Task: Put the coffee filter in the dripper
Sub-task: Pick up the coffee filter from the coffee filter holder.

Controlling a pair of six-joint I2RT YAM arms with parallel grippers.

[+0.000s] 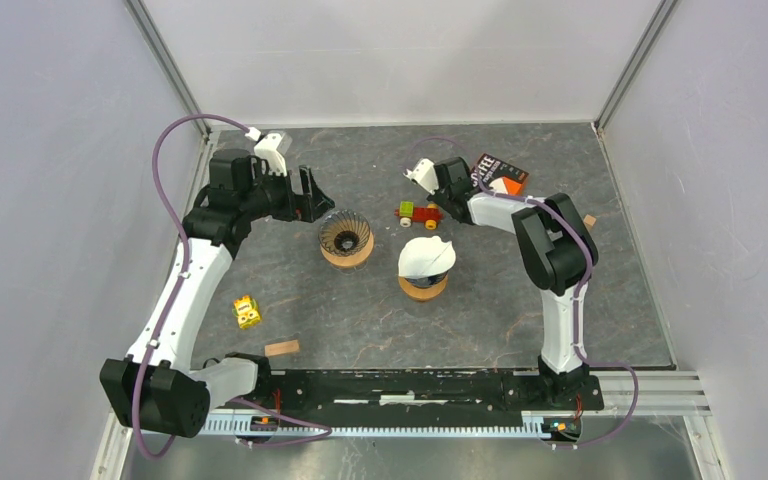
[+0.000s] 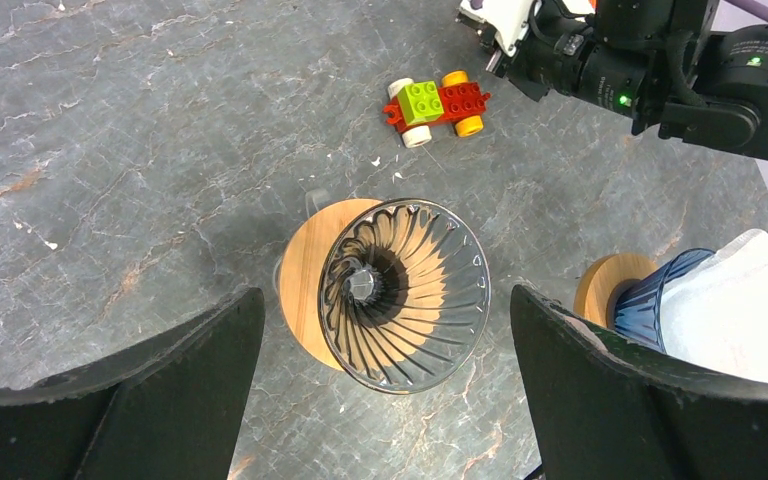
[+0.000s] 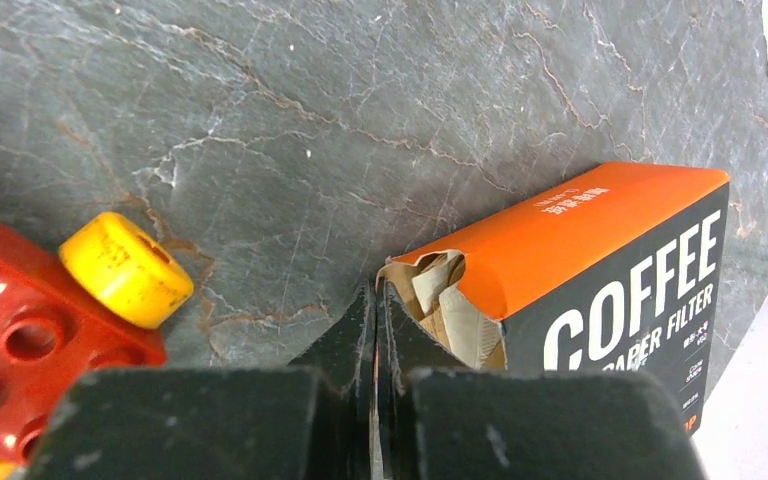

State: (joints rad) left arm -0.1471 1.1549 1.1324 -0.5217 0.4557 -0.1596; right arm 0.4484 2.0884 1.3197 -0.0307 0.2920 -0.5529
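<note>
Black fingers of the right pincer (image 3: pixel 375 300) loom closest, pressed tight together at the torn mouth of the filter box (image 3: pixel 600 230). Paper pinched? Can't tell. Brown coffee filters (image 3: pixel 440 300) peek out of it. Lettering reads "COFFEE" and "PAPER FILTER", the smaller print unreadable. Left pincer (image 2: pixel 380 310) gapes wide short of the glass dripper (image 2: pixel 405 290). The blue dripper (image 2: pixel 650 300) is cut off there and shows whole only overhead.

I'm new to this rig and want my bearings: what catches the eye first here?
The empty glass dripper on its wooden base sits mid-table, near the open left pincer. Right of it, a blue dripper already carries a white filter. Farther back, the right pincer is shut at the torn mouth of the orange-and-black coffee filter box, beside a red toy car.
</note>
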